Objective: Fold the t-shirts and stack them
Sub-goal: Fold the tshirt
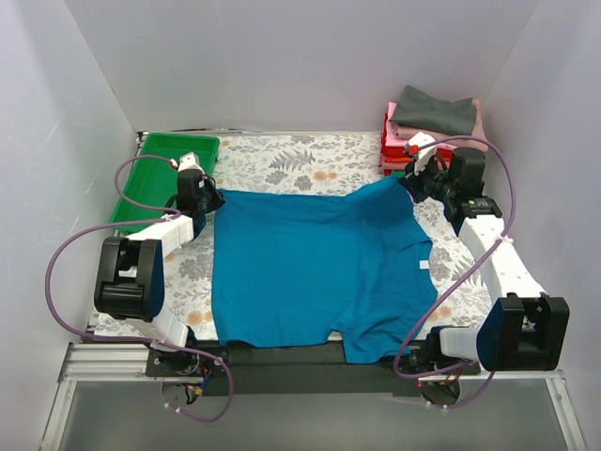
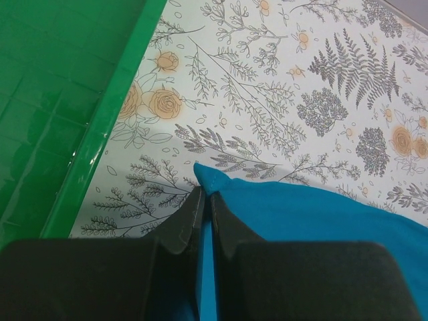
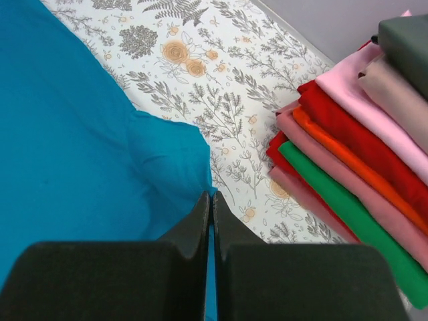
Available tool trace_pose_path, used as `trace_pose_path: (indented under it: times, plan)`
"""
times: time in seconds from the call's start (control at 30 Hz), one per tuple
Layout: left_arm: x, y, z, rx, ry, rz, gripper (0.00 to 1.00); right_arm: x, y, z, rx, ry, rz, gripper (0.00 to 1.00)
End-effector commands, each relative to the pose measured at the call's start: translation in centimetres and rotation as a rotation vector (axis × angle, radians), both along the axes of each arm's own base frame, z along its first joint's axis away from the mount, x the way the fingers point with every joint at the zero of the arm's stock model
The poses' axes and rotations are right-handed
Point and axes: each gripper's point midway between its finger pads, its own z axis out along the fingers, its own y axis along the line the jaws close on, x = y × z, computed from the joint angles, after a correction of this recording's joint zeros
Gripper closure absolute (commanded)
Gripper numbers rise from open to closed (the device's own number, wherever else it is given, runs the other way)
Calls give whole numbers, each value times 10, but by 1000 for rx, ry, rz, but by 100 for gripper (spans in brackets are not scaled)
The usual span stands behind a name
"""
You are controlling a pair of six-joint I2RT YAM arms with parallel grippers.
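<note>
Teal-blue t-shirt (image 1: 310,272) partly lifted, lightly creased, perhaps white neck label (image 1: 423,268).

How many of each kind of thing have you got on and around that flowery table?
robot arms: 2 (left arm, right arm)
teal t-shirt, spread out: 1
stack of folded t-shirts: 1 (its layers are too hard to count)
green tray: 1
Total: 5

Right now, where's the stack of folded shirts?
Top view: the folded stack sits at the far right corner, just beyond the right hand gripping the teal shirt.
</note>
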Motion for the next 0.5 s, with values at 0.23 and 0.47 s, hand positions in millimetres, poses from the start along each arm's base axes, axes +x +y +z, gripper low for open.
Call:
trace_pose_path:
  times: [0.23,0.47]
  plan:
    - [-16,5,27,16,-61,-8,100,-2,-3,-4,-20,-9,-6,99]
    - [-31,7,36,12,-86,-7,100,-23,-3,-1,-24,-17,0,99]
